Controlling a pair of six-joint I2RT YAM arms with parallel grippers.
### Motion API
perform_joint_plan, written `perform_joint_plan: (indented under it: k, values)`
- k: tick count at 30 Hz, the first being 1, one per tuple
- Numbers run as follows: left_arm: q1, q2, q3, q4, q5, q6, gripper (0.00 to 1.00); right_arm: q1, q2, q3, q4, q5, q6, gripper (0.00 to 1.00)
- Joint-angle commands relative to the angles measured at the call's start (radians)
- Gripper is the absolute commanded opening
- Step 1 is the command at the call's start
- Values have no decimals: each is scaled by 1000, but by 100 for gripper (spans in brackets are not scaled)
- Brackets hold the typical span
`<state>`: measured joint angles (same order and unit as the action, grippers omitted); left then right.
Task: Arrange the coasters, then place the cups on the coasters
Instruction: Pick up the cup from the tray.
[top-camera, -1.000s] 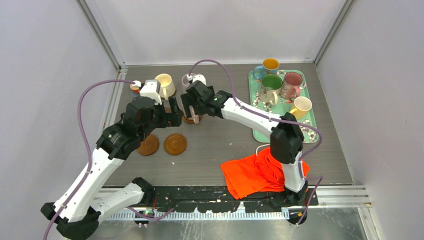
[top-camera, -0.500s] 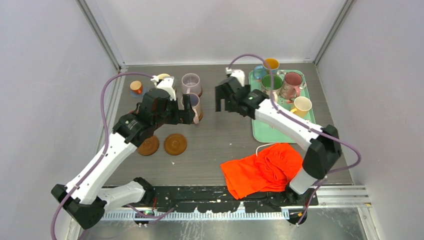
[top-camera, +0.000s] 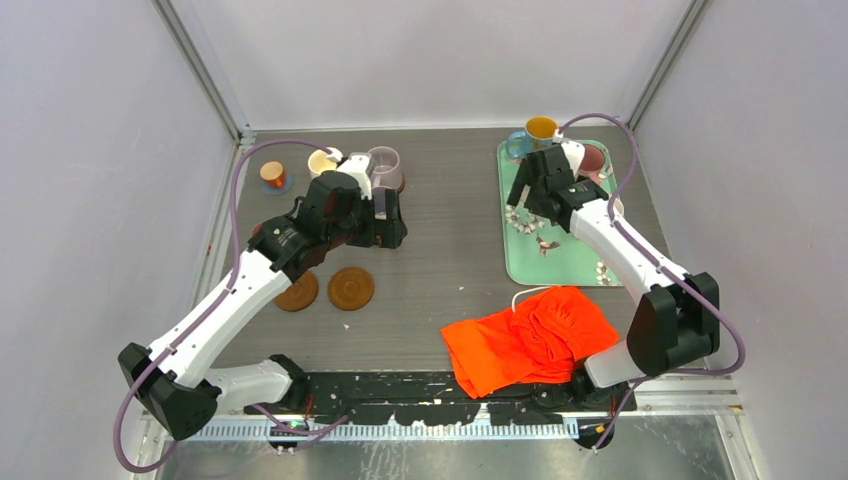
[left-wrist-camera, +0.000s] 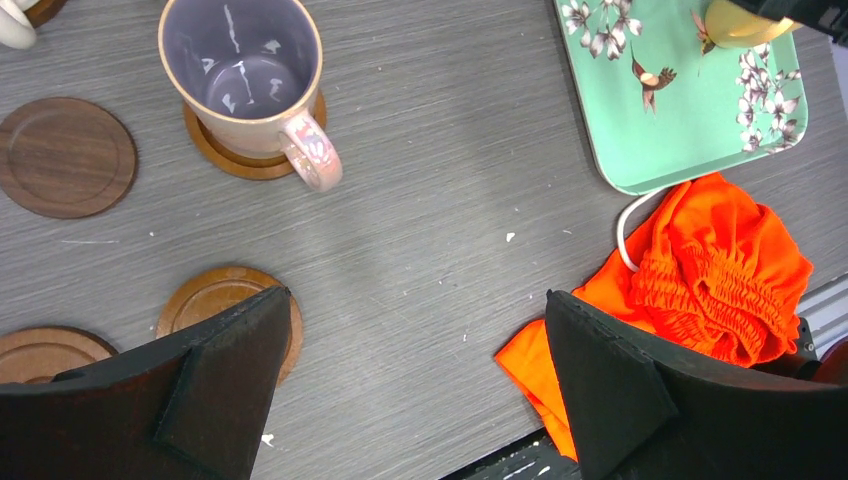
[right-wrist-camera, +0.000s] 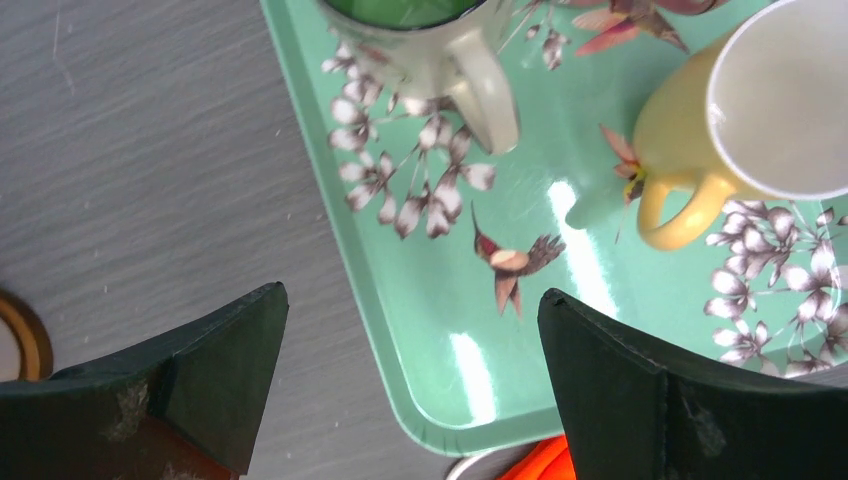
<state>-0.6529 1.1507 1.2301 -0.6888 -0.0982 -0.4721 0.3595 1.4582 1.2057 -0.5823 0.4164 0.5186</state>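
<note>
My left gripper (top-camera: 392, 228) (left-wrist-camera: 417, 295) hangs open and empty over bare table. Up-left of it in the left wrist view, a lilac-lined mug (left-wrist-camera: 245, 75) with a pink handle stands on a brown coaster (left-wrist-camera: 245, 165). Bare brown coasters (left-wrist-camera: 65, 155) (left-wrist-camera: 225, 300) (left-wrist-camera: 40, 350) lie around it. From above I see a lilac mug (top-camera: 383, 168), a cream mug (top-camera: 322, 160), a tiny orange cup (top-camera: 271, 175) and two bare coasters (top-camera: 296, 291) (top-camera: 351, 287). My right gripper (top-camera: 528, 192) (right-wrist-camera: 412, 290) is open over the teal tray's (right-wrist-camera: 440, 300) left side, near a green-inside mug (right-wrist-camera: 485, 90).
The teal floral tray (top-camera: 560, 250) sits at the back right, with a blue mug, orange inside (top-camera: 537, 130), at its far corner and a pink-maroon mug (top-camera: 594, 157) half hidden by the right arm. A crumpled orange cloth (top-camera: 525, 340) (left-wrist-camera: 720, 270) lies at the front, near a white cable.
The right arm has swung away from the mugs at the left centre and across to the tray. The left gripper has moved right, beside the lilac mugs, still open.
</note>
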Motion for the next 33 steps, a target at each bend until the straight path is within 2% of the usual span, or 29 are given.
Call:
perform_joint_plan:
  k: [1, 11, 15, 22, 28, 33]
  values:
    - [-5, -5, 34, 46, 22, -6, 100, -69, 24, -1, 144, -26, -25, 100]
    - [-5, -25, 20, 23, 8, 13, 100, -187, 108, -6, 301, -107, -135, 97]
    - [-6, -26, 14, 23, 14, 10, 100, -203, 147, 8, 328, -131, -169, 90]
    - [-6, -35, 11, 20, 14, 10, 100, -216, 210, 45, 320, -158, -186, 72]
    - [-5, -40, 1, 25, 20, 3, 100, -218, 249, 41, 339, -153, -198, 67]
    - [-5, -40, 2, 25, 23, 0, 100, -217, 269, 51, 332, -177, -179, 55]
